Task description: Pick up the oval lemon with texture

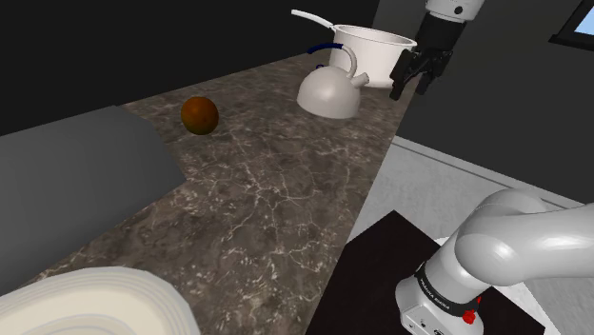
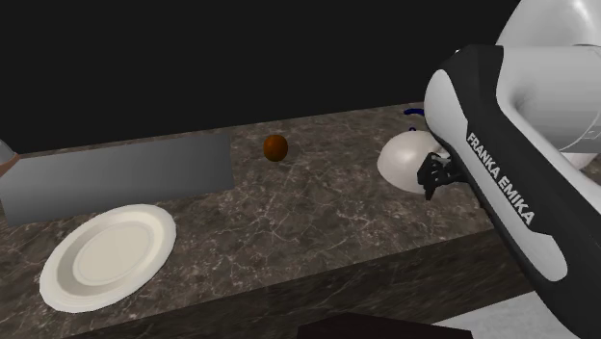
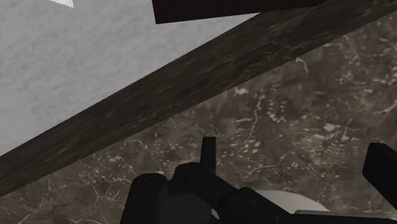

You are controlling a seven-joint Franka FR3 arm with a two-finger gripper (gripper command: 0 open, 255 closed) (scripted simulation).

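Note:
The lemon [image 1: 200, 115] is drawn as a small brown-orange oval. It lies on the dark marbled counter [image 1: 276, 209], toward the far side and the shoulder view's left. In the second exterior view the lemon [image 2: 275, 146] sits near the counter's back edge. My black gripper [image 1: 409, 92] hangs open above the counter's right edge, beside a white kettle [image 1: 330, 90] and far from the lemon. In the wrist view the gripper [image 3: 296, 162] shows its fingers [image 3: 208, 149] apart with nothing between them. The gripper [image 2: 438, 175] hangs by the kettle [image 2: 409, 159].
A white pot [image 1: 373, 52] with a long handle stands behind the kettle. A grey block [image 1: 67, 181] lies along the counter's left side, and a white plate [image 1: 95, 305] sits at the near corner. Grey floor [image 3: 76, 70] lies beyond the counter's edge.

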